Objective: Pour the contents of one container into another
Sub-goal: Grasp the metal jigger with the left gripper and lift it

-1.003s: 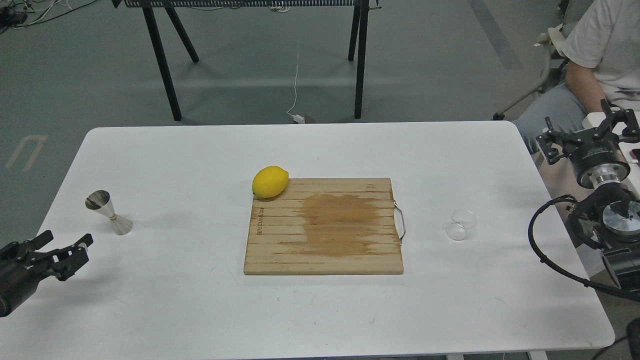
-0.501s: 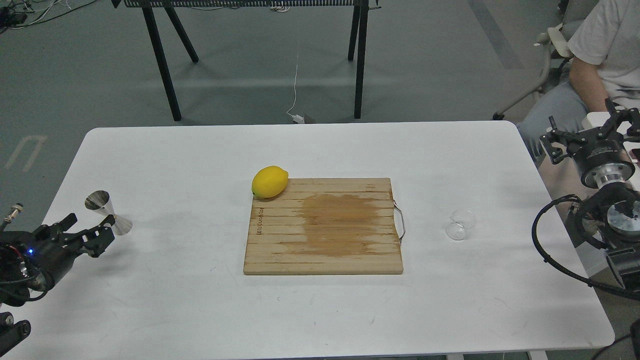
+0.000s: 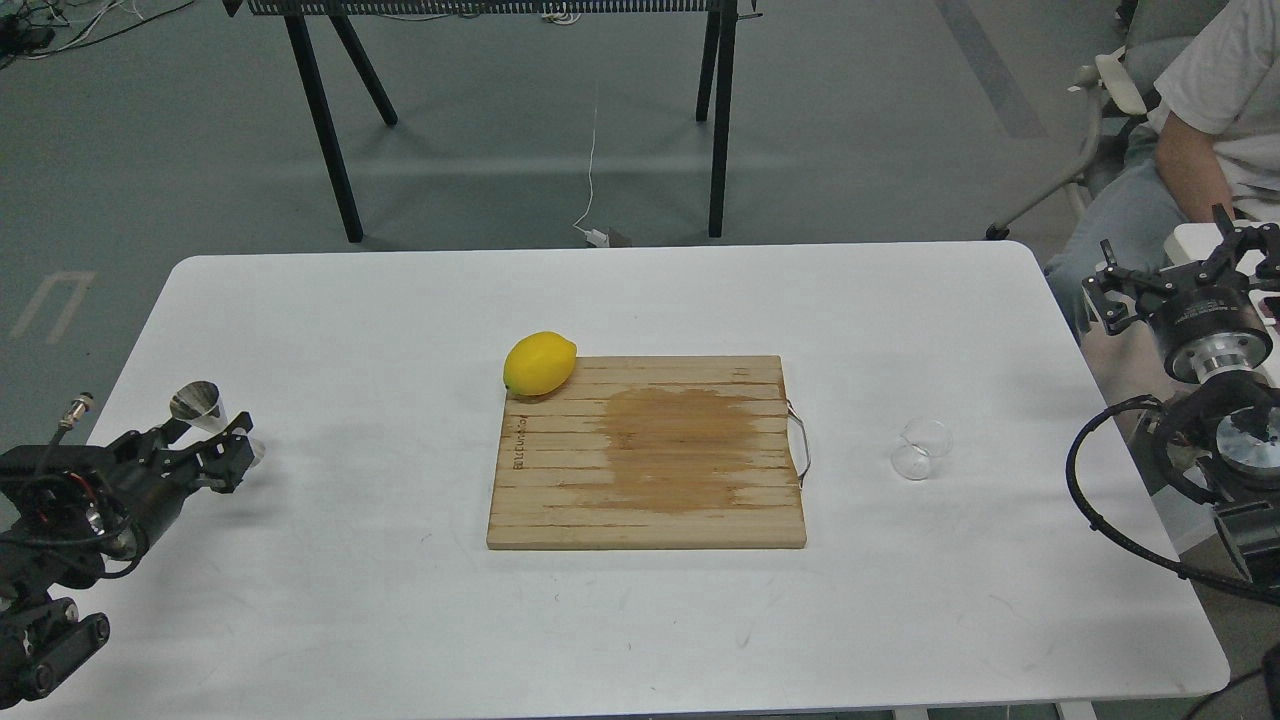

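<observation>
The left gripper (image 3: 215, 455) hangs low over the near-left part of the white desk (image 3: 400, 620), its jaws spread apart and pointing toward the steel jigger (image 3: 205, 412). The jigger stands upright right at the tips of those jaws; its lower cone is partly hidden behind the dark fingers, so whether they touch it cannot be told, and only the upper cone and rim show clearly above them. The right gripper (image 3: 1185, 275) sits beyond the right edge of the desk, its jaws splayed wide with nothing between them. The clear glass beaker (image 3: 922, 449) rests on the desk, well apart from those right jaws, nearer the viewer and toward the middle of the desk from them, and far across the desk from the left jaws. Between the two pairs of jaws lies a wooden cutting board (image 3: 648, 452) with a darker stain in its middle, and a lemon (image 3: 540, 363) rests at its far-left corner, partly on the board.
</observation>
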Action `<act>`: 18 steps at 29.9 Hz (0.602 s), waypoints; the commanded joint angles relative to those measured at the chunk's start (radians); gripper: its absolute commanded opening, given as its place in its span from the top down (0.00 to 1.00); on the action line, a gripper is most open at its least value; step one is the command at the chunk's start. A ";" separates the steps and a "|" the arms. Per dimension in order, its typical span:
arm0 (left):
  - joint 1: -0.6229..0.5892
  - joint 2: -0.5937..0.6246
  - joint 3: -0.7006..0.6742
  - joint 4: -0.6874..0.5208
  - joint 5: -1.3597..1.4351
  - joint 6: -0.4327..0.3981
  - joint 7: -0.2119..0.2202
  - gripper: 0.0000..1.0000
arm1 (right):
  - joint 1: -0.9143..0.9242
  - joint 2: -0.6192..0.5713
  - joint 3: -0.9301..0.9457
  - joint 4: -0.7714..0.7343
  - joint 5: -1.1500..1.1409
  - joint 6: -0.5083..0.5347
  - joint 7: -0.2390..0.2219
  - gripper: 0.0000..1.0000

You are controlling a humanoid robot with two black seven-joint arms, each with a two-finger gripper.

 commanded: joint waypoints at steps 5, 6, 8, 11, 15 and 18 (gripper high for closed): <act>-0.009 -0.009 0.052 0.025 -0.008 0.000 -0.006 0.54 | -0.002 0.006 -0.003 0.001 0.000 0.000 0.000 0.00; -0.009 -0.009 0.053 0.024 -0.005 0.000 -0.008 0.57 | 0.000 0.006 -0.003 0.001 0.000 0.000 0.000 0.00; -0.012 -0.009 0.055 0.025 -0.002 0.000 -0.014 0.60 | 0.000 0.006 -0.004 0.001 0.000 0.000 0.000 0.00; -0.013 -0.007 0.059 0.027 -0.005 0.000 -0.014 0.65 | 0.000 0.006 -0.003 0.002 0.000 0.000 0.000 0.00; -0.012 -0.007 0.059 0.027 -0.006 0.000 -0.015 0.70 | 0.000 0.006 -0.003 0.002 0.000 0.000 0.000 0.00; -0.012 -0.009 0.059 0.027 -0.006 0.000 -0.015 0.80 | 0.000 0.006 -0.003 0.002 0.000 0.000 0.000 0.00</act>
